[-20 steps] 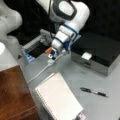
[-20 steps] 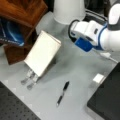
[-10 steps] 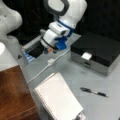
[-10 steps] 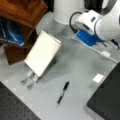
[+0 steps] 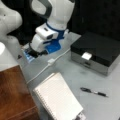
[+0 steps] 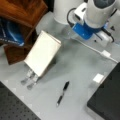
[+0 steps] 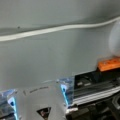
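Observation:
My gripper (image 5: 34, 53) is the dark end of the white and blue arm (image 5: 53, 22). It hangs high over the grey table (image 5: 75, 72), near the robot's base. The wrist view has a blue-edged item (image 7: 37, 96) at the bottom, with an orange piece (image 7: 110, 63) to its right. A white cable (image 5: 41, 71) with a connector block (image 5: 51, 61) runs past, right of the gripper. In a front view the arm (image 6: 97, 15) hides the gripper.
A white spiral notebook (image 5: 58, 97) leans on a stand (image 6: 30, 78). A black pen (image 5: 93, 92) lies on the table. A black box (image 5: 97, 50) is at the right. Brown wooden furniture (image 5: 12, 92) is at the left, with a blue book (image 6: 10, 32).
The arm has swung left in a front view, bringing the gripper nearer the robot's base, still high up. Notebook, pen and box have not moved.

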